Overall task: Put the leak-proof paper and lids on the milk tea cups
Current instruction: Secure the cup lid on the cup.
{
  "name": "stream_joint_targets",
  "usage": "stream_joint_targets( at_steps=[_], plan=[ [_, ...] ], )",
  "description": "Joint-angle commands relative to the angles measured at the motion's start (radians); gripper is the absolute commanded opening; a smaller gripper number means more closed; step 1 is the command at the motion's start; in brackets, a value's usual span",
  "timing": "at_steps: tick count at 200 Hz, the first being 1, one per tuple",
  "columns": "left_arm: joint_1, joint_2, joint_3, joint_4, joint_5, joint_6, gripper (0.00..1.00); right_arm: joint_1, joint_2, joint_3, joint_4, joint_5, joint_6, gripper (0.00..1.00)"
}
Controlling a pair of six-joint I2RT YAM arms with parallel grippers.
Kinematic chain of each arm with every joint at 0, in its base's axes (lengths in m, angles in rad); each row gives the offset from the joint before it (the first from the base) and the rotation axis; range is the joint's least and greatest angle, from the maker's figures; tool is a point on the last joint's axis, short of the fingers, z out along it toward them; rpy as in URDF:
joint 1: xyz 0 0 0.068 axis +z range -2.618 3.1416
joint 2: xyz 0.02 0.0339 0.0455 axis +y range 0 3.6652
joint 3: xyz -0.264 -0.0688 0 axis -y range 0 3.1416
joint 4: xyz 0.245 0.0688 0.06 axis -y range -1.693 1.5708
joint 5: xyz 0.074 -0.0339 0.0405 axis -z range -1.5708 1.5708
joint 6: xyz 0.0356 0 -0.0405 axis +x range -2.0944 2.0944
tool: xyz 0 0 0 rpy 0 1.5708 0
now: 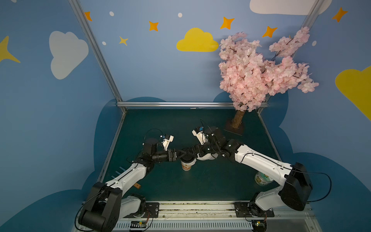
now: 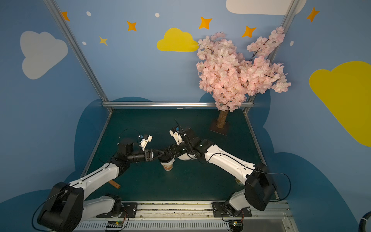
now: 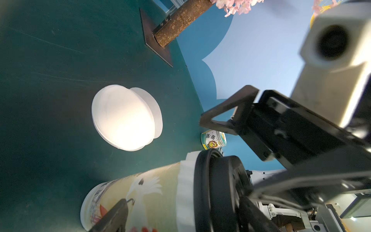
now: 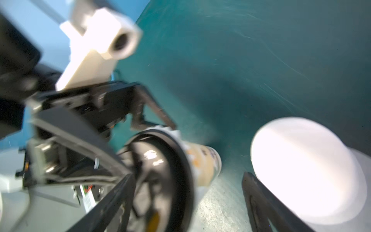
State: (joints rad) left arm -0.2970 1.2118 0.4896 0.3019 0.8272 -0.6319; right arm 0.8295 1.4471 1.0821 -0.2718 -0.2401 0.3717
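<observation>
We see leak-proof paper (image 3: 183, 180), white, pleated under black lid (image 3: 216, 190) on cup (image 3: 144, 190), left end effector (image 1: 181, 155) and right end effector (image 1: 189, 154) wide open

In both top views the black fingers (image 1: 180, 153) hide part of the top of the tall white paper cup with orange-yellow print (image 1: 186, 166); the right arm (image 1: 261, 160) covers part of the squat green-and-white tin (image 1: 261, 179); right wrist view blurred

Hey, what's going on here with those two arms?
The robot's left pincer and right pincer meet over a printed cup standing on the table. The cup already wears a white paper, frilled down round its rim, with a black lid on top. Both pincers stand open at the lid. A stack of spare discs lies beside it.
</observation>
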Motion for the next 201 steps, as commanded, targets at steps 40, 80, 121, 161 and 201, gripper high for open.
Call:
stream_joint_targets(
  at_steps=[40, 80, 121, 161, 201],
  plan=[
    [-0.010, 0.036, -0.059, -0.204, -0.056, 0.065, 0.85, -0.090, -0.055, -0.206, 0.303, -0.198, 0.252, 0.82],
    [-0.010, 0.043, -0.057, -0.207, -0.066, 0.060, 0.85, -0.105, 0.002, -0.260, 0.493, -0.324, 0.332, 0.81],
    [-0.008, 0.068, -0.062, -0.196, -0.078, 0.051, 0.85, -0.099, 0.053, -0.310, 0.567, -0.353, 0.328, 0.80],
    [-0.004, 0.076, -0.073, -0.181, -0.086, 0.042, 0.85, -0.067, 0.090, -0.385, 0.628, -0.230, 0.268, 0.80],
    [0.006, 0.095, -0.080, -0.167, -0.086, 0.040, 0.85, -0.028, 0.156, -0.436, 0.715, -0.126, 0.220, 0.79]
  ],
)
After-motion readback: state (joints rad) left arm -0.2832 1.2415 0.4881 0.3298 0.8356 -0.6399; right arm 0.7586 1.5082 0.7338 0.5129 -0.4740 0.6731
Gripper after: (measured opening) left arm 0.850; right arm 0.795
